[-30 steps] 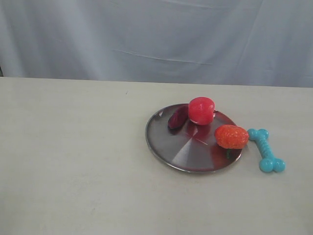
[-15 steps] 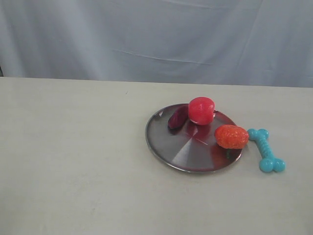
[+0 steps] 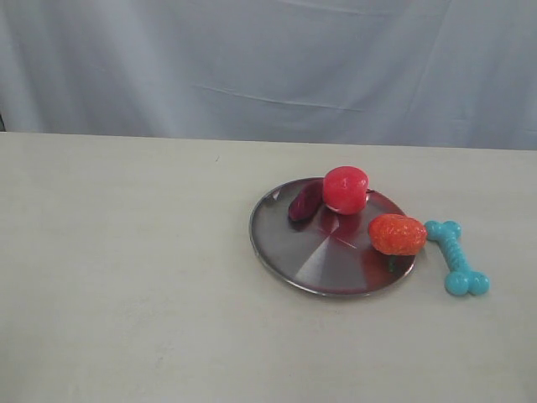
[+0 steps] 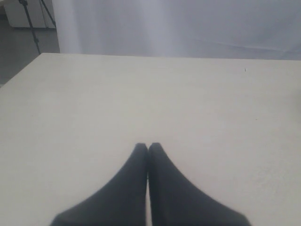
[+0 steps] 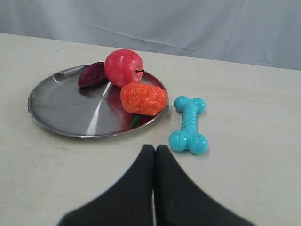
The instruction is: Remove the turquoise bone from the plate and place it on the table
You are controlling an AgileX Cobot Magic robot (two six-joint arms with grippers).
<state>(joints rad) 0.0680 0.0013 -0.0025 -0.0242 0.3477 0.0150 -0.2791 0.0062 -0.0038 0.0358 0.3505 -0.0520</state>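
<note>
while both grippers (image 4: 148, 147) (image 5: 155, 149) press closed, the turquoise bone (image 3: 456, 257) lies near-to-far — beside the plate (image 3: 289, 248).

1. I see my left gripper (image 4: 148, 147) in the left wrist view. Its two black fingers (image 4: 124, 188) come together to a point, and the tips touch.
2. The left gripper is closed and empty.
3. I see my right gripper (image 5: 154, 149) in the right wrist view. Its two black fingers lie side by side, pressed together right up to the tips.
4. The right gripper is closed and empty too.
5. Each gripper points straight out in front of its own camera.
</note>
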